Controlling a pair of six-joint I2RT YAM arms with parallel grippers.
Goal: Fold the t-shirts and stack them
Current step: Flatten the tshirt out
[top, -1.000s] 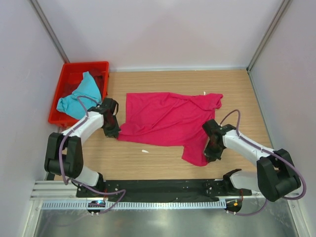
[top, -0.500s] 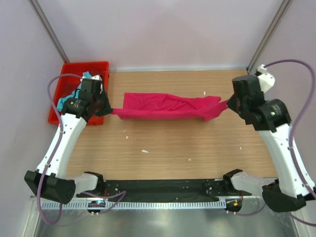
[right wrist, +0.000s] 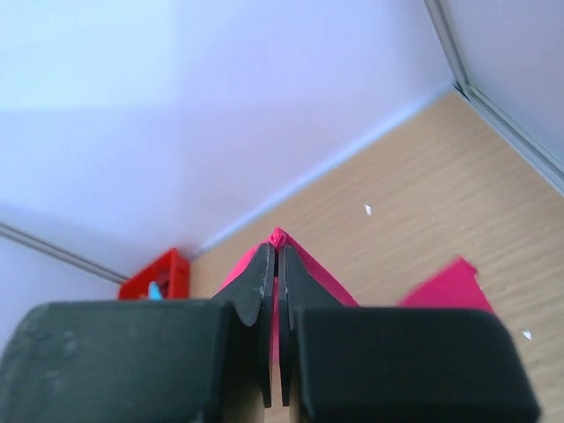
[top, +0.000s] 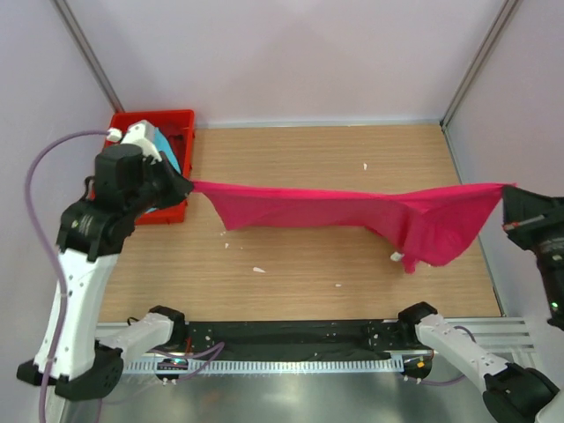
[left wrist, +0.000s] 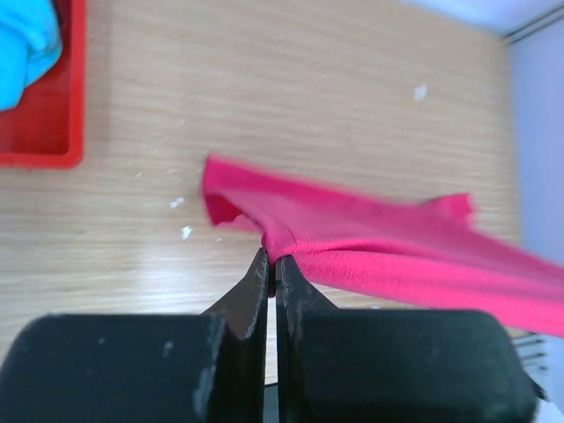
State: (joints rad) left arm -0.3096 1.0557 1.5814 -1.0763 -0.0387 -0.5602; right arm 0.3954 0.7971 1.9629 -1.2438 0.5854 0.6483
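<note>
So, pink shirt (top: 352,211): you had it stretched taut in the air between both arms, above the table (top: 308,264), with its right end held highest.
Left pincer (left wrist: 270,257): clenched on the shirt's left edge, with cloth bunched at the tips. It hung just beside the crate (top: 181,116).
Right pincer (right wrist: 277,251): clenched on the shirt's right corner, with a pink tip poking out between the fingers, at the table's right side.
Blue shirt (left wrist: 26,40): lay in the red crate, partly hidden behind your left arm in the top view.
Specks (top: 258,270): small white bits lay scattered on the wood.
</note>
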